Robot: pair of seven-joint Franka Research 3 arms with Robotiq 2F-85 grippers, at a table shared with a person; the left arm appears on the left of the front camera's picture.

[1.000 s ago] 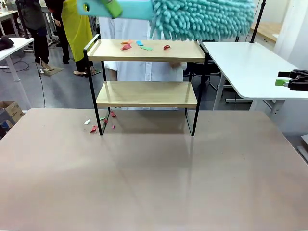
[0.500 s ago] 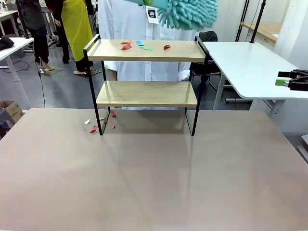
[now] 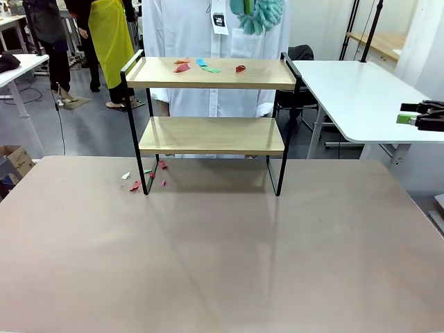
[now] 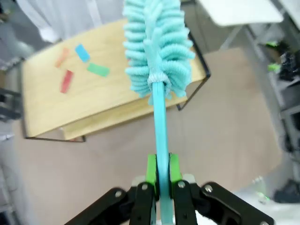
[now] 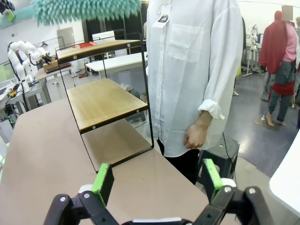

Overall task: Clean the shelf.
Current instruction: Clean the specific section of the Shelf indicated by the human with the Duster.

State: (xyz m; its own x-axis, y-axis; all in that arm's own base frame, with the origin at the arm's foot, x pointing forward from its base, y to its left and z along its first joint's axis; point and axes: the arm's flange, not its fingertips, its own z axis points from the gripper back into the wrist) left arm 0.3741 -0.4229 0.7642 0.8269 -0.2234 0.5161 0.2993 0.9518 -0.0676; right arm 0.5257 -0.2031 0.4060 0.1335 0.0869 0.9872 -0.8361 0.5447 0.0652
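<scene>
The shelf (image 3: 208,135) stands at the table's far middle, with several coloured paper scraps (image 3: 201,66) on its top board. A teal fluffy duster (image 3: 258,14) hangs above the top board's right half. In the left wrist view my left gripper (image 4: 159,176) is shut on the duster's thin handle, and the duster head (image 4: 157,47) points down over the shelf's top board (image 4: 108,89), beside the scraps (image 4: 82,52). My right gripper (image 5: 157,180) stands open and holds nothing, off the shelf's (image 5: 105,101) right end; it shows in the front view at the right edge (image 3: 416,116).
A person in a white coat (image 3: 187,35) stands right behind the shelf, one hand (image 5: 194,136) hanging at the side. More scraps (image 3: 142,179) lie on the table (image 3: 222,263) by the shelf's left leg. A white side table (image 3: 361,97) stands at the right.
The duster has swung away from the front camera, going level and back, and now hangs small above the shelf's right half. The right gripper and the scraps have not moved.
</scene>
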